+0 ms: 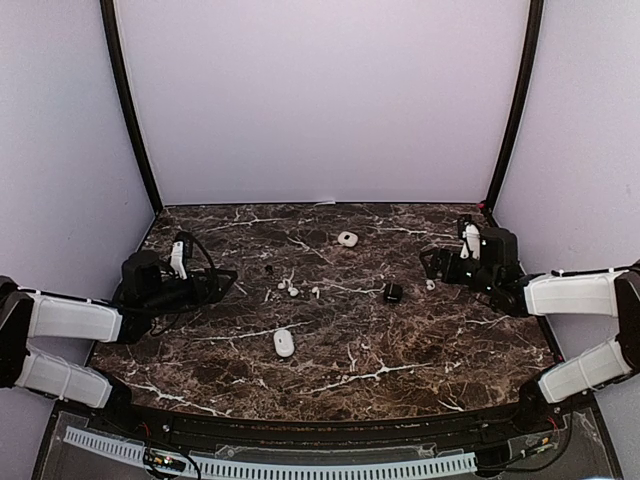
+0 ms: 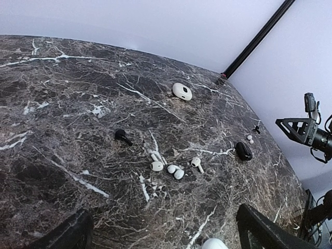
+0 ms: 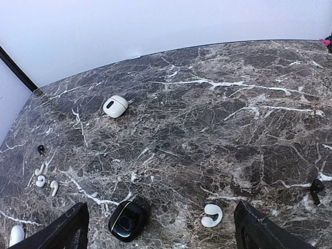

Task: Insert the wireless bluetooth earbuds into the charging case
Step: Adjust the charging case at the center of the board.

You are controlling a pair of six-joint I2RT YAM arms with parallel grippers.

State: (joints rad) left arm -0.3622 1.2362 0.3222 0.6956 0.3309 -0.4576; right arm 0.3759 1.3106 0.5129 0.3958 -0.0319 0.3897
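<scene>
Several tiny white earbuds [image 1: 293, 290] lie mid-table, with a black earbud [image 1: 267, 270] just behind them. In the left wrist view the white stemmed buds [image 2: 175, 171] and the black one [image 2: 122, 136] lie ahead of my open left gripper [image 2: 166, 238]. One white oval charging case [image 1: 347, 238] sits at the back and another white case [image 1: 284, 343] near the front. A black case [image 3: 126, 220] and a white hook-shaped bud [image 3: 211, 215] lie between the fingers of my open right gripper [image 3: 161, 231], untouched. A black bud [image 3: 316, 189] lies to its right.
My left gripper [image 1: 222, 285] hovers over the table's left side and my right gripper [image 1: 432, 265] over the right side. Pale walls and black corner posts [image 1: 512, 110] close in the marble table [image 1: 400, 350]. The right arm [image 2: 311, 132] shows in the left wrist view.
</scene>
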